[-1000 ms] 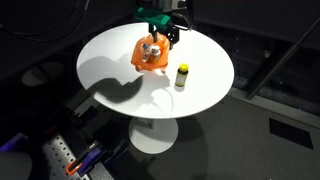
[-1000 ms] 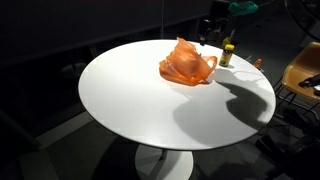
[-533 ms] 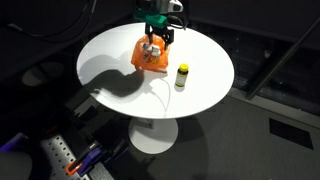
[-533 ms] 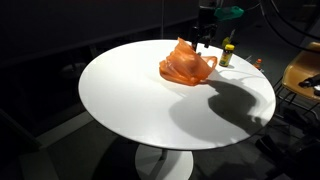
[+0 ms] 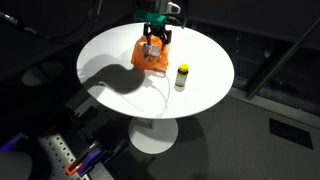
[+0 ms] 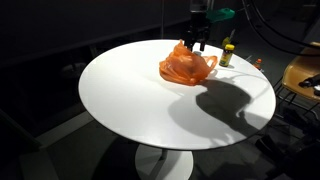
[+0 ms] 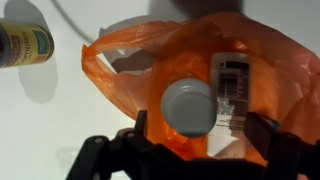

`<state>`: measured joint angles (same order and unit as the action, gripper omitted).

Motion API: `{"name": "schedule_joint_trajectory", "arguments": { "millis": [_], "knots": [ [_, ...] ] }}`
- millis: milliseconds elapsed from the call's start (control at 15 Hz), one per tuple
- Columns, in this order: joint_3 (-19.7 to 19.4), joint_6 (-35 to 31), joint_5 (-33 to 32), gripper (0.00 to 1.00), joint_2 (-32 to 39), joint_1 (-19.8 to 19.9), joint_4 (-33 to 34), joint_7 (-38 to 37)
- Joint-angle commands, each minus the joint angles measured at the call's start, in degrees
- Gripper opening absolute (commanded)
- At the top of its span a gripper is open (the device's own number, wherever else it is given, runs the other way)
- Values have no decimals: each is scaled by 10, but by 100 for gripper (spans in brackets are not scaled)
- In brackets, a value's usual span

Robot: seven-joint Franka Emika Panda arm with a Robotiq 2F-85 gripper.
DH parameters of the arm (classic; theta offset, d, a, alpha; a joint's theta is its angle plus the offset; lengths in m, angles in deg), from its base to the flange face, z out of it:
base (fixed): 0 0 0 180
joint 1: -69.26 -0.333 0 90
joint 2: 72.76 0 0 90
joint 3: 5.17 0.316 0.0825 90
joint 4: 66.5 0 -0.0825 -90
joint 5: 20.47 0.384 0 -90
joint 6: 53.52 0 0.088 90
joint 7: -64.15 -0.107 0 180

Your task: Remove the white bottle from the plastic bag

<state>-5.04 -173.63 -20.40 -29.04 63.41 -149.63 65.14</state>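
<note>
An orange plastic bag (image 5: 148,55) lies on the round white table (image 5: 200,85); it also shows in the other exterior view (image 6: 186,65). In the wrist view the bag (image 7: 120,75) is open and a bottle with a grey-white cap and a separate white bottle (image 7: 215,100) with a printed label lie inside. My gripper (image 7: 205,135) hangs open right above the bag's mouth, its fingers (image 7: 268,130) on either side of the bottles, apart from them. The gripper shows in both exterior views (image 5: 155,38) (image 6: 198,42).
A small yellow-labelled bottle (image 5: 181,76) with a yellow cap stands on the table beside the bag, also in the other exterior view (image 6: 228,52) and at the wrist view's top left (image 7: 25,42). The arm's shadow falls across the table. A chair (image 6: 303,75) stands nearby.
The gripper has moved down and over the bag, from beside it to right above its open mouth. The bag and the yellow bottle have not moved.
</note>
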Motion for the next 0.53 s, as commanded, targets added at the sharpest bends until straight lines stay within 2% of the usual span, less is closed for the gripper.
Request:
{"name": "schedule_joint_trajectory", "arguments": {
  "millis": [0, 333, 400, 467],
  "knots": [
    [1, 35, -16, 66, 30, -2, 54, -15],
    [4, 43, -16, 25, 26, -4, 63, -13],
    [5, 42, -15, 19, 19, -4, 58, -11],
    [6, 42, -14, 18, 11, -3, 54, -10]
  ]
}}
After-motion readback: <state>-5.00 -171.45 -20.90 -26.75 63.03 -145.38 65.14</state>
